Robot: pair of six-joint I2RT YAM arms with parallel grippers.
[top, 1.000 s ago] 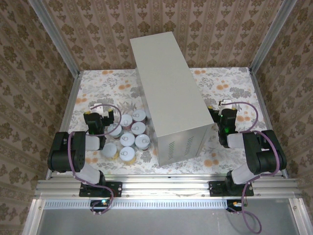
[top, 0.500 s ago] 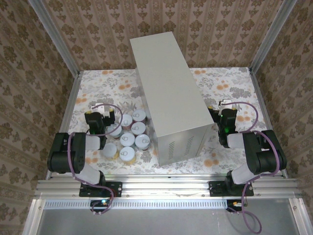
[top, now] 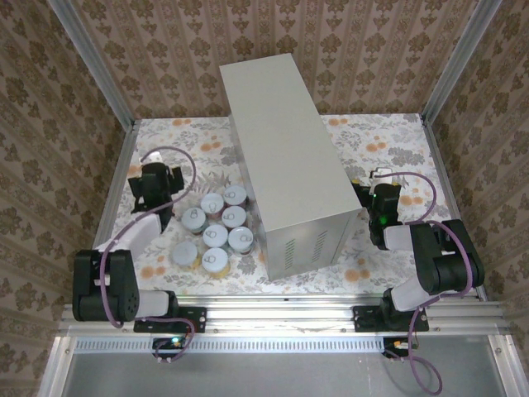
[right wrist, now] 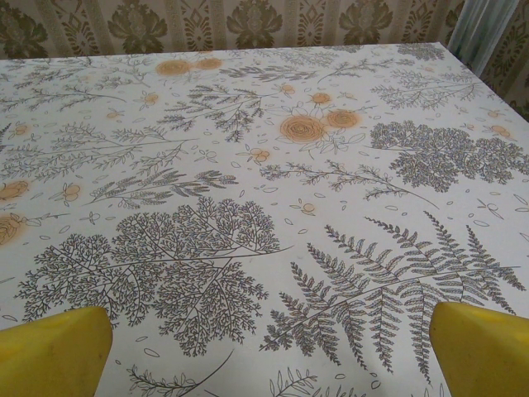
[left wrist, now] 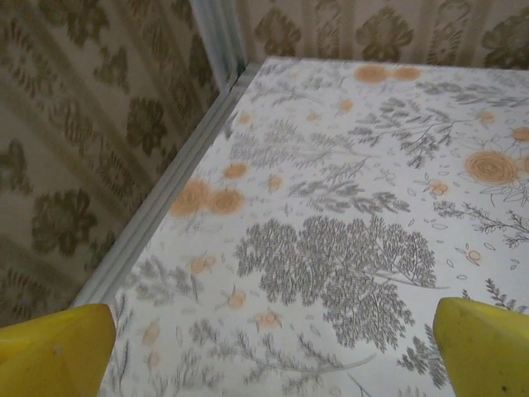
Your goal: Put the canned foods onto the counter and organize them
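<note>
Several canned foods [top: 216,234] with pale lids stand in a tight cluster on the floral cloth, just left of the counter. The counter [top: 285,157] is a tall light-grey metal box with vent slits on its near end face; its top is bare. My left gripper [top: 157,172] hovers left of and beyond the cans, apart from them. In the left wrist view it [left wrist: 277,347] is open, its yellow fingertips [left wrist: 58,343] wide apart over bare cloth. My right gripper [top: 380,175] sits close to the counter's right side. It [right wrist: 271,351] is open too, with only cloth between its fingers.
The floral cloth [top: 388,149] covers the floor on both sides of the counter. Patterned walls and aluminium posts [top: 91,62] enclose the space. A metal edge rail [left wrist: 178,178] runs close to the left gripper. The arms' mounting rail [top: 281,314] crosses the front.
The left arm has stretched out, carrying its gripper up and left away from the cans, so the whole cluster now shows. The right arm has stayed still.
</note>
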